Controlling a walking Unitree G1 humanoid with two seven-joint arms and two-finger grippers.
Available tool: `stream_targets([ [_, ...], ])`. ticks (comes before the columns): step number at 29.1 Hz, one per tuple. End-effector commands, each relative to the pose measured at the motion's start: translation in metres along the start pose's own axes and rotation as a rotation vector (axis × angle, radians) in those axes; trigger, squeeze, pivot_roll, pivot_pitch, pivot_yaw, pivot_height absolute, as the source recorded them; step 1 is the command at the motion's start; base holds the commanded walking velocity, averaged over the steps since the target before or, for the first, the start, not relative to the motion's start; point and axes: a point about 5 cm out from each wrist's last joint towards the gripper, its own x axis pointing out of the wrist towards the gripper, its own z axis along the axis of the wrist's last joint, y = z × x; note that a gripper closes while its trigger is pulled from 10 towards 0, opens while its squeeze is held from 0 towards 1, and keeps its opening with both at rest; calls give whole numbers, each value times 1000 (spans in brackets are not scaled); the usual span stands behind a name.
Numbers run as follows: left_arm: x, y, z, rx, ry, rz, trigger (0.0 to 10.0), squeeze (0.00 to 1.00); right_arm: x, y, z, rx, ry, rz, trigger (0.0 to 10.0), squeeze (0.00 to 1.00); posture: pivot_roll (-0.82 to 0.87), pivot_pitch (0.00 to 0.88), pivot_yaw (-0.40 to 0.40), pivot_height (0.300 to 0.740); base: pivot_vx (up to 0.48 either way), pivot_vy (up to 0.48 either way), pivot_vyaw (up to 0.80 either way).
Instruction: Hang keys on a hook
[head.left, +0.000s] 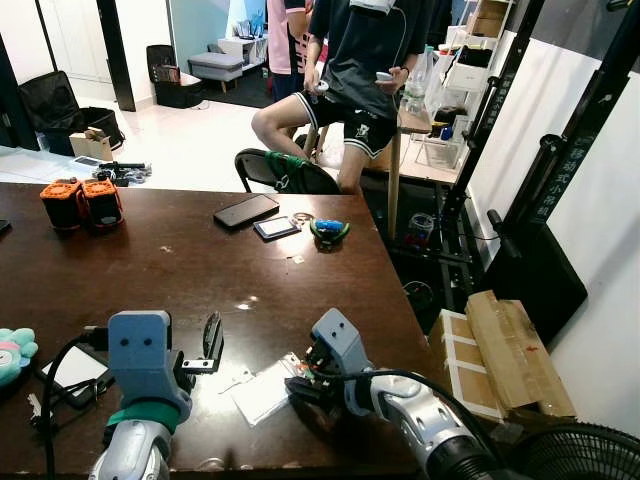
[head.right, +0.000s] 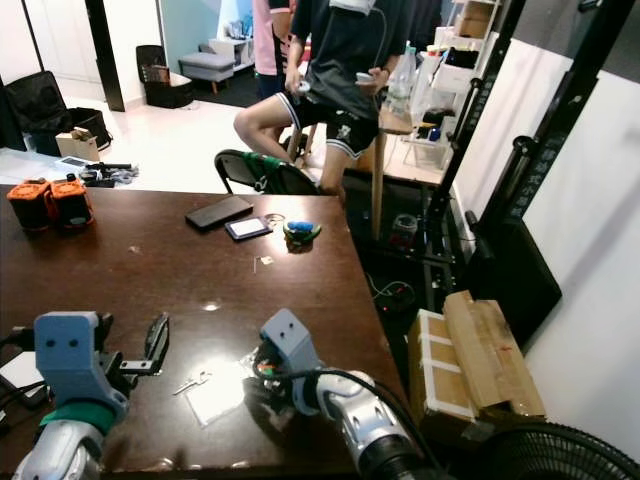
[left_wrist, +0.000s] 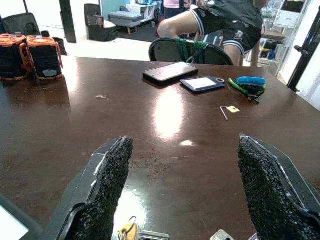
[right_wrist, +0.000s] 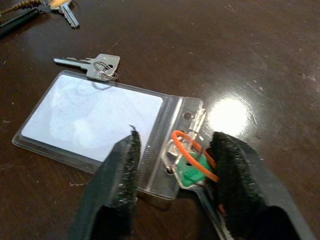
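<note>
On the dark wooden table (head.left: 200, 280) near its front edge lies a clear card holder (right_wrist: 95, 117) with a white card inside. A silver key (right_wrist: 92, 65) on a small ring rests at one corner of it. At another corner are an orange ring (right_wrist: 186, 142) and a green key tag (right_wrist: 192, 172). My right gripper (right_wrist: 175, 175) stands open just above the table, with its black fingers (right_wrist: 122, 185) on either side of the ring and tag. My left gripper (left_wrist: 182, 190) hovers open to the left, and a brass key (left_wrist: 131, 231) lies below it.
A phone (head.left: 245, 210), a card (head.left: 276, 227) and a blue-green item (head.left: 329, 231) lie at the table's far edge. Orange battery packs (head.left: 80, 200) stand far left. A person (head.left: 350, 90) sits beyond a chair (head.left: 285, 172). Cardboard boxes (head.left: 500, 350) and a fan (head.left: 580, 455) are on the right.
</note>
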Motion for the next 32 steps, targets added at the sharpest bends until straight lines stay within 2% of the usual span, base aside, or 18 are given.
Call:
stream_targets([
  [1,-1,-1,-4,-10,23,-10,10000,0,-1,5,-16,26,56,17,0,0,-144,3,-9,740,0,0,0],
  [19,-2,-1,-4,-8,29,-17,10000,0,-1,2,-11,27,43,-4,0,0,-140,6,-3,740,0,0,0],
  [20,-2,0,-4,-6,29,-18,10000,0,-1,-4,5,60,-41,-53,0,0,-140,6,-3,740,0,0,0],
  [22,-2,0,-3,-4,28,-19,10000,0,-1,-10,24,109,-138,-92,0,0,-138,3,2,740,0,0,0],
  [24,-1,0,-3,-3,27,-20,10000,0,-3,-15,42,148,-217,-111,0,0,-138,3,2,740,0,0,0],
  [26,-1,1,-3,-2,27,-21,10000,0,-4,-18,49,161,-247,-117,0,0,-138,3,2,740,0,0,0],
  [29,-1,1,-2,4,25,-26,10000,0,-14,-31,89,227,-411,-153,0,0,-140,0,7,740,0,0,0],
  [32,-2,1,-3,7,28,-28,10000,0,-18,-35,106,259,-472,-149,0,0,-139,0,9,740,0,0,0],
])
